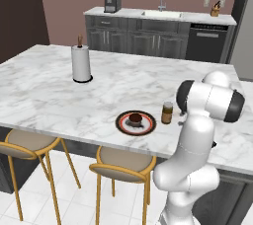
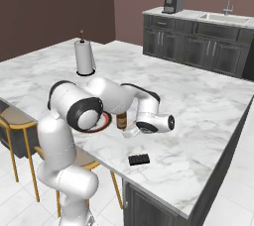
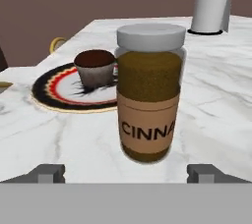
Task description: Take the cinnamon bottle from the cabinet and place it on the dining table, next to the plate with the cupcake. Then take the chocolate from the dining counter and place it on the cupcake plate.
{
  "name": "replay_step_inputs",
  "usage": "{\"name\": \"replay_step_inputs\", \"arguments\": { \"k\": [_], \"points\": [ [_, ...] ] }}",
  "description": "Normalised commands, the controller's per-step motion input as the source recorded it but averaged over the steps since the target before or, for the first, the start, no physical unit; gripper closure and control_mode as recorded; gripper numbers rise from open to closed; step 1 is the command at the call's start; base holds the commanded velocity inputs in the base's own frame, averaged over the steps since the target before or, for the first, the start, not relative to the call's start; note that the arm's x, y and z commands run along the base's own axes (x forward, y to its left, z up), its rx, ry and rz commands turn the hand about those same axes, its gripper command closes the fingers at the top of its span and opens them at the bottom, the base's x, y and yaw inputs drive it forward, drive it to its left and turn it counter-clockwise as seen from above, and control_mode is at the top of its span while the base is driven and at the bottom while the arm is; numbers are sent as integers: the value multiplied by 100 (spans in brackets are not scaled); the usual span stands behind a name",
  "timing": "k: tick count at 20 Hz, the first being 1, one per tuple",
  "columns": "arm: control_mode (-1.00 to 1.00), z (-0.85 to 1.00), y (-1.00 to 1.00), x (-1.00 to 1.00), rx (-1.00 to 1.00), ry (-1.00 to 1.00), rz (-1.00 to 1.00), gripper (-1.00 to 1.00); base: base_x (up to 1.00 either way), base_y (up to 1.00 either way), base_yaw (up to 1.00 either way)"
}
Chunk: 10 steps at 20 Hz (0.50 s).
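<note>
While the cinnamon bottle (image 3: 150, 93) stands upright on the dining table (image 1: 44, 91), just beside the plate (image 3: 51, 93) bearing the cupcake (image 3: 95, 67), the gripper (image 3: 126, 173) sits low to the right of it with its two fingertips (image 3: 48, 173) spread wide on either side, clear of the glass and holding nothing. From the right base camera, the chocolate (image 2: 139, 159) lies flat near the table's front edge, apart from the bottle. A paper towel roll (image 1: 81, 63) stands farther back on the marble.
</note>
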Motion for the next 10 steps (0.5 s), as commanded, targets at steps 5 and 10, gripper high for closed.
{"name": "replay_step_inputs", "arguments": {
  "k": [5,10],
  "points": [
    [-100,39,-26,-39,0,18,-17,-100,0,0,0],
    [-100,49,-5,-39,0,26,-19,-100,0,0,0]
  ]
}}
